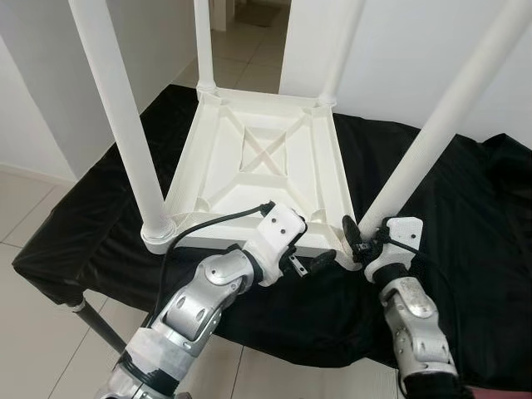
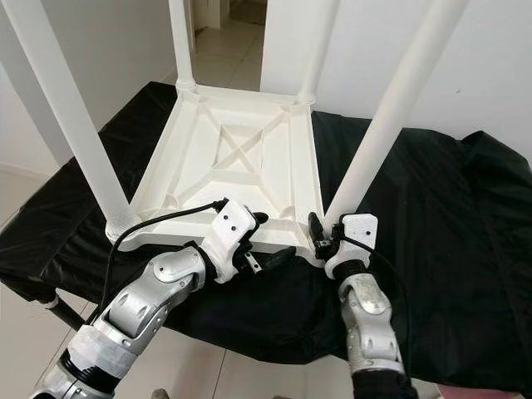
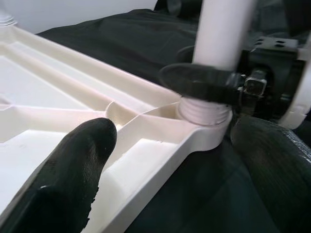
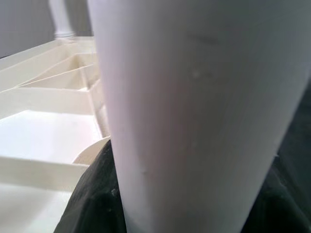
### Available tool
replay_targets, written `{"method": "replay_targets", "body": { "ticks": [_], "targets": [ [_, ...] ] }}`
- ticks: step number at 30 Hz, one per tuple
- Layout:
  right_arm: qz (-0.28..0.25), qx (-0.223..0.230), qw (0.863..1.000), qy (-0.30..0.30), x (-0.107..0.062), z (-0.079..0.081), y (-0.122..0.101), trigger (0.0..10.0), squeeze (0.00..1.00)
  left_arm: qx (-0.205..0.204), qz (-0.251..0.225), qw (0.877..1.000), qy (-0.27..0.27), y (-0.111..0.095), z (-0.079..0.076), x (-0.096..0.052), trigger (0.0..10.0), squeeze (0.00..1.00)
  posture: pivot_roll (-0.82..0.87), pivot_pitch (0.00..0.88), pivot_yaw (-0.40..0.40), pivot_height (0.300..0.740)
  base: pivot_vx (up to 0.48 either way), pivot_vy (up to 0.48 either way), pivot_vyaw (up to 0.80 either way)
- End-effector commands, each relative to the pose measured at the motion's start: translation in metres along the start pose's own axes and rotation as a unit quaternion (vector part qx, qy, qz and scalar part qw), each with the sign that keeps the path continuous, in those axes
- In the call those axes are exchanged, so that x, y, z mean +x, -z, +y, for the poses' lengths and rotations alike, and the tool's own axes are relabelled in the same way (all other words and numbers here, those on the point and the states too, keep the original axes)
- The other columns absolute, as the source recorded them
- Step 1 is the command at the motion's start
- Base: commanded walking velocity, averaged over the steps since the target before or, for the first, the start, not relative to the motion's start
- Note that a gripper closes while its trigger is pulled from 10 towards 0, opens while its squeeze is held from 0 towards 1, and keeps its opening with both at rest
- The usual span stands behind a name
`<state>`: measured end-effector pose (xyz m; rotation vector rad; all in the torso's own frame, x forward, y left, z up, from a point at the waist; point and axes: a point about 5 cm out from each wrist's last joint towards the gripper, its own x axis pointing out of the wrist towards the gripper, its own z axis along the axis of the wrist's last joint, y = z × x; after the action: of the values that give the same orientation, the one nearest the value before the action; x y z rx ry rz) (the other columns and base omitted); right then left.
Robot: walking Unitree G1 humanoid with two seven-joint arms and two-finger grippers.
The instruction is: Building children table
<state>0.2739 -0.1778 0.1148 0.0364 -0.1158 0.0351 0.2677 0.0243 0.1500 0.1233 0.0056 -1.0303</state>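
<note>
- Nearest you, both silver arms reach up from the lower edge of the head views toward the near rim of the upturned children's table point(image 1: 258, 158), which lies top-down on a black cloth point(image 1: 465, 241) spread over a low stand.
- Your left gripper point(image 1: 309, 264) sits at the near edge of the tabletop, toward its right corner. In the left wrist view one black finger point(image 3: 68, 179) rests over the ribbed white underside while the other point(image 3: 277, 160) lies outside the rim over the cloth — so the fingers stand wide, straddling the rim, and you cannot tell whether they press on it.
- Look to the left of that: the near-left leg point(image 1: 116, 108) stands upright in its corner socket, and the far-left leg point(image 1: 203, 41) rises from the far corner. A fourth leg point(image 1: 339, 50) stands at the far-right corner.
- At the centre, the underside shows a square frame with crossed ribs point(image 1: 264, 152).
- Your right gripper point(image 1: 362, 237) is closed around the base of the near-right leg point(image 1: 440, 125), just above the threaded collar where it meets the corner socket — the left wrist view shows a black finger point(image 3: 199, 82) wrapped across the white tube.
- That leg stands straight, like the others.
- Beyond the table you see pale floor tiles point(image 1: 249, 41) and white walls.
</note>
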Motion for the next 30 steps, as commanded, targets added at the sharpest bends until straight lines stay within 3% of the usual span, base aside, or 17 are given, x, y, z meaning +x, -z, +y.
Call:
{"method": "replay_targets", "body": {
  "ticks": [1, 5, 15, 16, 22, 27, 28, 30],
  "targets": [
    [0.021, 0.006, 0.999, 0.044, -0.008, -0.001, 0.008, 10.0, 0.00, -0.004, 0.006, 1.000, 0.016, 0.006, -0.002, -0.001, 10.0, 0.00, -0.08, 0.000, -0.023, 0.740, 0.000, 0.000, 0.00],
    [0.029, 0.008, 0.990, 0.140, -0.019, 0.009, 0.013, 10.0, 0.00, 0.007, -0.001, 1.000, 0.023, 0.007, -0.004, 0.000, 10.0, 0.00, -0.11, 0.000, 0.004, 0.740, 0.000, 0.000, 0.00],
    [0.022, 0.009, 0.991, 0.130, -0.023, 0.024, 0.012, 10.0, 0.00, -0.002, -0.003, 0.999, 0.051, 0.007, -0.003, 0.004, 10.0, 0.00, -0.15, 0.000, 0.048, 0.740, 0.000, 0.000, 0.00],
    [0.020, 0.010, 0.991, 0.129, -0.023, 0.023, 0.011, 10.0, 1.00, -0.009, 0.000, 0.998, 0.064, 0.007, -0.004, 0.004, 10.0, 0.00, -0.15, 0.000, 0.048, 0.740, 0.000, 0.000, 0.00],
    [0.009, 0.023, 0.993, 0.113, -0.022, 0.022, 0.008, 10.0, 1.00, -0.018, -0.004, 0.997, 0.081, 0.007, -0.005, 0.004, 10.0, 0.00, -0.15, 0.000, 0.044, 0.740, 0.000, 0.000, 0.00],
    [-0.010, 0.019, 0.997, 0.072, -0.021, 0.011, 0.000, 10.0, 1.00, -0.024, -0.016, 0.996, 0.088, 0.004, -0.006, 0.001, 10.0, 0.00, -0.13, 0.000, 0.017, 0.740, 0.000, 0.000, 0.00],
    [-0.011, 0.020, 0.998, 0.054, -0.021, 0.009, 0.000, 10.0, 0.00, -0.027, -0.018, 0.995, 0.093, 0.005, -0.007, -0.002, 10.0, 0.00, -0.12, 0.000, 0.010, 0.740, 0.000, 0.000, 0.00],
    [-0.012, 0.016, 0.999, 0.029, -0.021, 0.007, -0.001, 10.0, 0.00, -0.029, -0.020, 0.995, 0.097, 0.007, -0.008, -0.004, 10.0, 0.00, -0.11, 0.000, 0.001, 0.740, 0.000, 0.000, 0.00]
  ]
}}
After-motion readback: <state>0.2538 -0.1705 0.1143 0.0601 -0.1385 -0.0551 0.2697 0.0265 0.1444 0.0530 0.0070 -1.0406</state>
